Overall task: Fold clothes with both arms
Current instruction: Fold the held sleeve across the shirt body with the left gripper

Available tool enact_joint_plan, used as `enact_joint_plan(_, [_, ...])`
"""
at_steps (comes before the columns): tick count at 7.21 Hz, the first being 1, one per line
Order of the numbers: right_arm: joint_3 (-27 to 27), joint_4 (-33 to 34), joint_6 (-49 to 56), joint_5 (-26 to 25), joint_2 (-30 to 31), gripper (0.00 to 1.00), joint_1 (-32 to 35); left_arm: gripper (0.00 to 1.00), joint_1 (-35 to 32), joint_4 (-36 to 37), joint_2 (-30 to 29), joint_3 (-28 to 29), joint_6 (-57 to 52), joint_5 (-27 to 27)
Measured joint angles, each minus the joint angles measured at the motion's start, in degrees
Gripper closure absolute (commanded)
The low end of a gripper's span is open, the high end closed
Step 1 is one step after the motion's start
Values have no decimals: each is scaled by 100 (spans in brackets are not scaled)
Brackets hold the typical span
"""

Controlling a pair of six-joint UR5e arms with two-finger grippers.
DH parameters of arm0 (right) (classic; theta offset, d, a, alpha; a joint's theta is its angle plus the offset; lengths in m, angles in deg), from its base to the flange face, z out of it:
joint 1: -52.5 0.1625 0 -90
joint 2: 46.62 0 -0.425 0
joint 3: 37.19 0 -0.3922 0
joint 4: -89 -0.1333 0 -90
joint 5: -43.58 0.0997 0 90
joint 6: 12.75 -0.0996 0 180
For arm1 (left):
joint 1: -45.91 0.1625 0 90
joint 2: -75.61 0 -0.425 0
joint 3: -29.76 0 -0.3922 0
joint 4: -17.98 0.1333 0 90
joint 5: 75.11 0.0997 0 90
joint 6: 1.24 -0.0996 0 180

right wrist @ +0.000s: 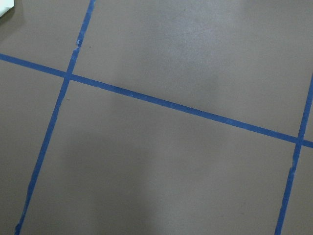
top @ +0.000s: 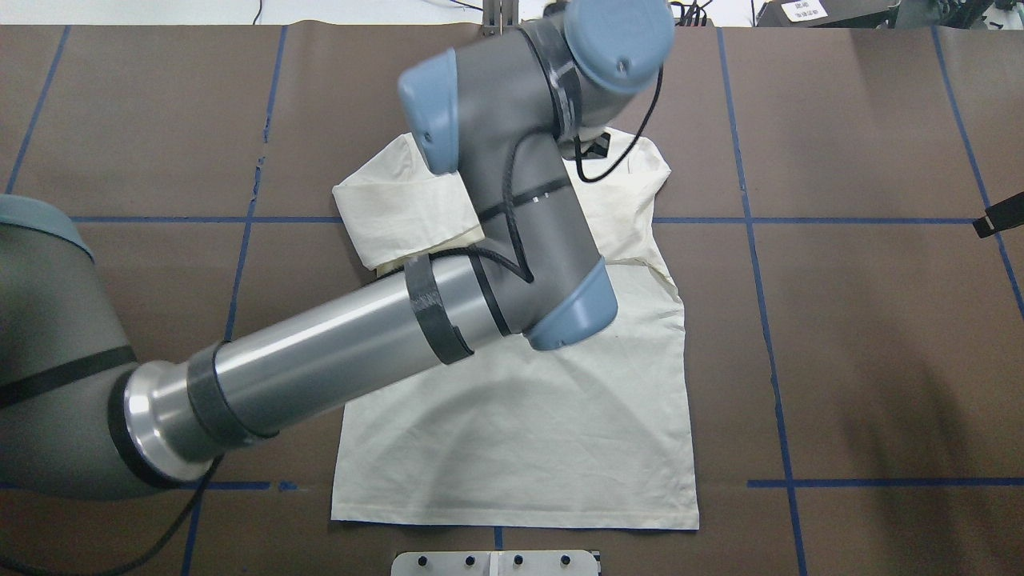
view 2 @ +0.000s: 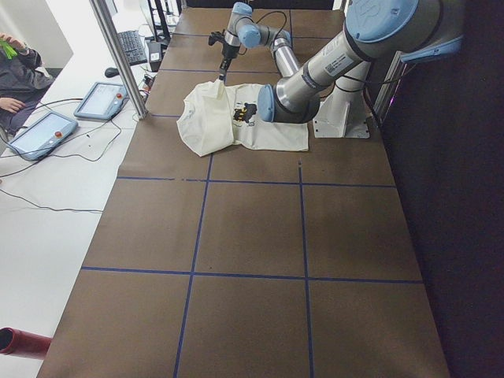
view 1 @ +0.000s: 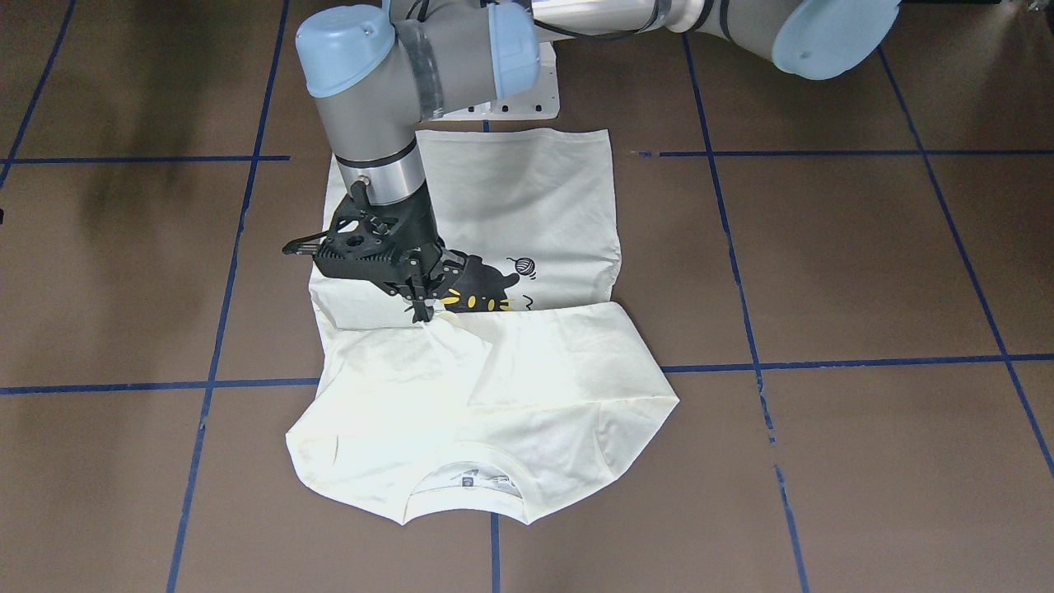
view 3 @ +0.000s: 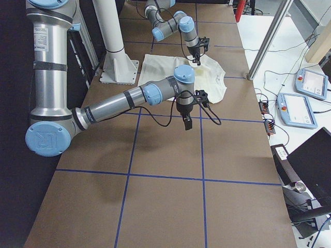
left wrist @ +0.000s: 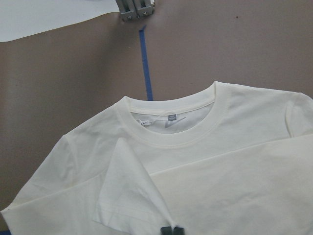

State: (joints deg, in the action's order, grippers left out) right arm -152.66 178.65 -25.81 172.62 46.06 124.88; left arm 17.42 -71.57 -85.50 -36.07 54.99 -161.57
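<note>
The cream short-sleeved T-shirt (view 1: pixel 527 387) lies on the brown table, its collar end folded back over the body. Part of the black cat print (view 1: pixel 486 290) and the yarn ball (view 1: pixel 522 265) still show. My left arm reaches across it, and my left gripper (view 1: pixel 423 313) is shut on a pinch of the folded fabric beside the cat. In the left wrist view the closed gripper (left wrist: pixel 171 230) grips a sleeve fold below the collar (left wrist: pixel 171 132). My right gripper (view 3: pixel 186 123) hangs over bare table, off the shirt; I cannot tell whether it is open or shut.
The white pedestal base (view 1: pixel 527 99) stands just behind the shirt's hem. Blue tape lines (right wrist: pixel 146 98) grid the brown table. Off the table, a person (view 2: pixel 16 71) sits by teach pendants (view 2: pixel 98 98), and a metal post (view 2: pixel 118 55) rises at the far edge.
</note>
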Motion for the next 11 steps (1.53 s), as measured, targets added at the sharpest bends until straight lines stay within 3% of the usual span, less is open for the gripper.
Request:
enact_joint_plan(2, [4,0,-25,-9,3,0,9,100,352,-1025,-54,557,42,388])
enact_joint_plan(5, [-1,0,-62,-18,-3,0,15,100,477,-1810,-281,1041,65,444])
enact_joint_plan(6, [-1,0,-64,-19,-4,0,18,27,506,-1934,-343,1155,117,443])
enact_joint_plan(7, [-1,0,-63,-19,-4,0,20,0,522,-2080,-383,1205,197,434])
enact_joint_plan(9, [2,0,-65,-14,-39,0,21,0,508,-2776,-382,1211,662,329])
enact_joint_plan(10, [16,0,-68,-8,-82,0,20,0,366,-2929,-377,1175,764,-84])
enact_joint_plan(11, [37,0,-75,3,-182,0,16,0,73,-2938,-337,1088,746,-836])
